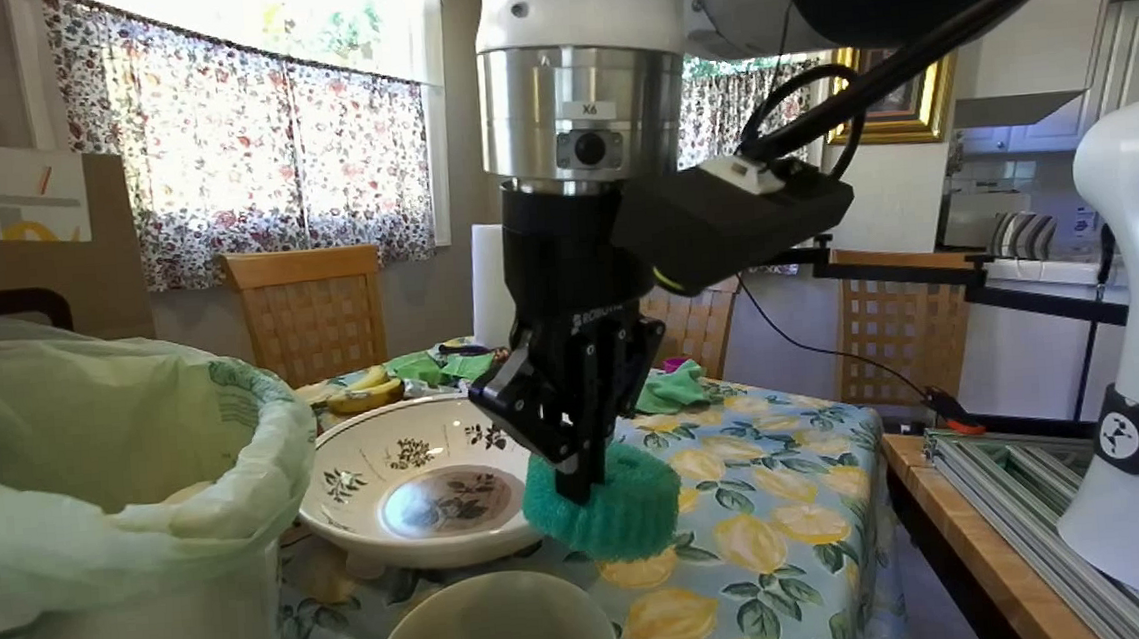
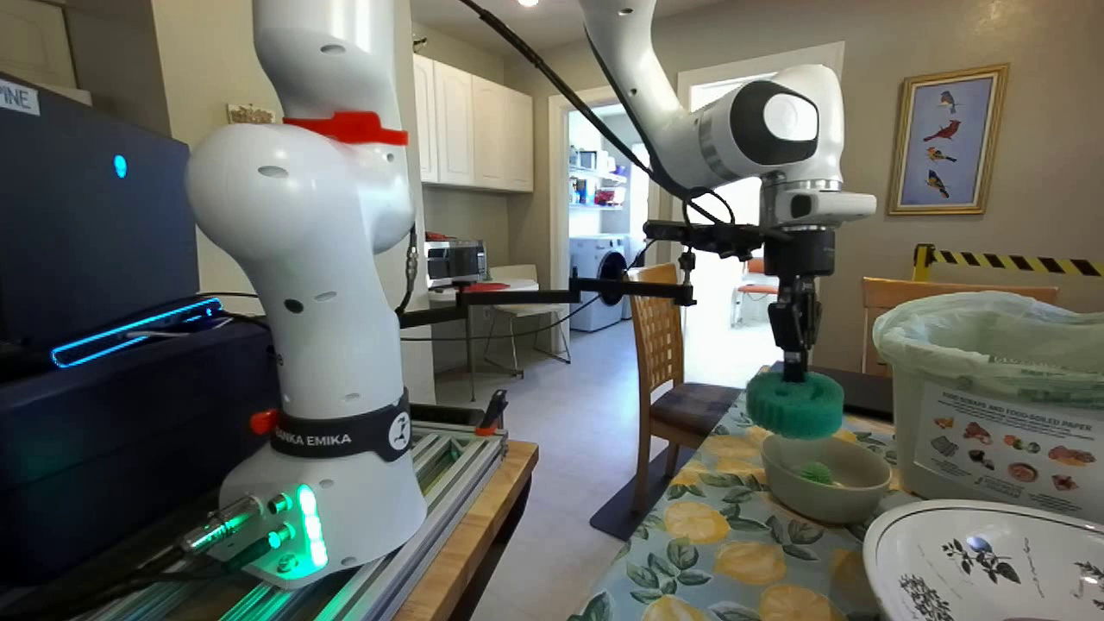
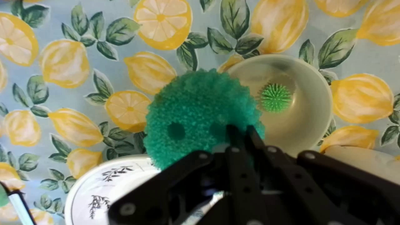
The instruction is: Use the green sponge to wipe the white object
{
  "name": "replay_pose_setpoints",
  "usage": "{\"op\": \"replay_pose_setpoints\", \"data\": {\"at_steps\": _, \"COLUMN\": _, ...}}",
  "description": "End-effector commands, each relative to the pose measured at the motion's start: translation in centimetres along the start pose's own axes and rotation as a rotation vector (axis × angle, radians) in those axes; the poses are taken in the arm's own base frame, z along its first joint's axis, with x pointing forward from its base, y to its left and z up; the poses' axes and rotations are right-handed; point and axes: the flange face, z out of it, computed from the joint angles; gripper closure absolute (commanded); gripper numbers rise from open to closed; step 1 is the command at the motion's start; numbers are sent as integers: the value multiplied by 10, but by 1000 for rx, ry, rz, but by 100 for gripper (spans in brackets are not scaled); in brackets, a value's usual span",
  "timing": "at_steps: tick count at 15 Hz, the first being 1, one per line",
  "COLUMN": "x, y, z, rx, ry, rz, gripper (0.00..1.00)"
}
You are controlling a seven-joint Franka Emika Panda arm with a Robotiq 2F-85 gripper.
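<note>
The green sponge (image 1: 634,517), teal, round and scalloped with holes in its face, hangs clear of the table in my gripper (image 1: 586,483). In the wrist view the two fingertips stand close together with the sponge (image 3: 193,106) pinched near one edge. The white object, a plain cream bowl (image 2: 824,502), rests upright on the table just below and beside it. In an exterior view, the sponge (image 2: 798,412) appears over the bowl's rim. The wrist view has it covering one side of the bowl (image 3: 312,103). No contact between sponge and bowl is visible.
A spiky bright green ball (image 3: 275,98) lies inside the bowl. The wide floral dish (image 1: 343,516) sits close by, and a tall bin with a pale green liner (image 1: 284,460) stands near the bowl. Bananas (image 1: 367,398) and green cloths (image 1: 673,390) lie farther off on the lemon tablecloth.
</note>
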Motion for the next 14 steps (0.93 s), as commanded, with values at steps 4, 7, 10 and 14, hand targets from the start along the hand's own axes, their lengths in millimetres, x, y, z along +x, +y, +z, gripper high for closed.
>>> {"op": "replay_pose_setpoints", "data": {"at_steps": 4, "x": 26, "y": -27, "z": 22, "rx": 27, "ry": -6, "rz": -17, "gripper": 98}}
{"op": "replay_pose_setpoints", "data": {"at_steps": 7, "x": 31, "y": -34, "z": 35, "rx": 22, "ry": -22, "rz": -23, "gripper": 98}}
{"op": "replay_pose_setpoints", "data": {"at_steps": 10, "x": 32, "y": -41, "z": 46, "rx": 17, "ry": -33, "rz": -23, "gripper": 98}}
{"op": "replay_pose_setpoints", "data": {"at_steps": 14, "x": 28, "y": -52, "z": 61, "rx": 5, "ry": -41, "rz": -41, "gripper": 98}}
